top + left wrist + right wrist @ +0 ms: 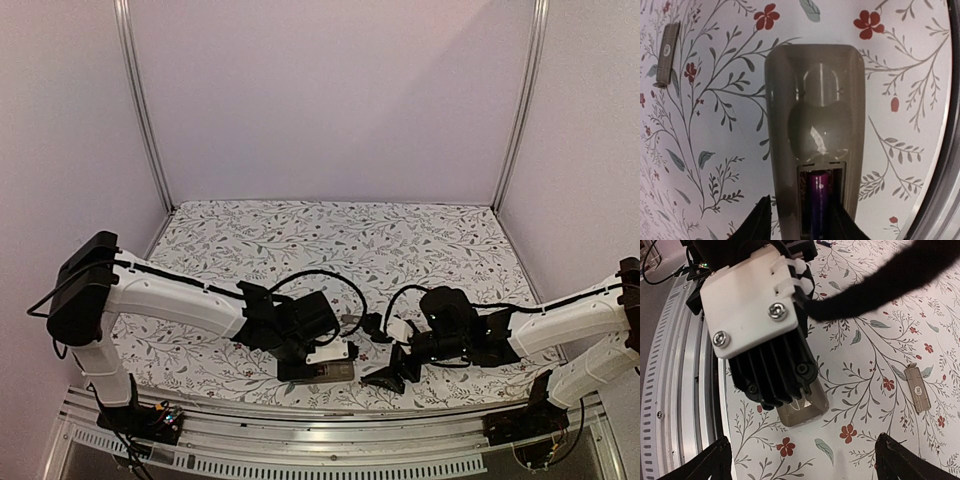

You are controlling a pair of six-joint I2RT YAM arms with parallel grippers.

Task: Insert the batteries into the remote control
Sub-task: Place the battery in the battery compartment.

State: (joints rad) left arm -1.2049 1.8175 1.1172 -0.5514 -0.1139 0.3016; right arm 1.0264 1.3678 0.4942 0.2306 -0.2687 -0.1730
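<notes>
The left arm [180, 300] reaches in from the left, low over the floral counter [330, 235], and its claw [800, 227] hangs over the near end of the remote control [815, 110]. The remote lies face down close to the counter's near edge, greyish-tan back up, with its battery recess uncovered. One purple battery [819, 202] lies lengthwise in the recess. The left claw stands open: its two dark fingers [757, 222] are parted on either side of the recess end, and the battery shows between them with a gap on each side. From the right wrist camera the left claw's white and black body covers most of the remote, so only its rounded end shows. A small tan rectangular piece [667, 52] lies flat on the counter, apart from the remote on its far side. To the right of the remote, the right claw [802, 445] is spread wide and holds nothing.
</notes>
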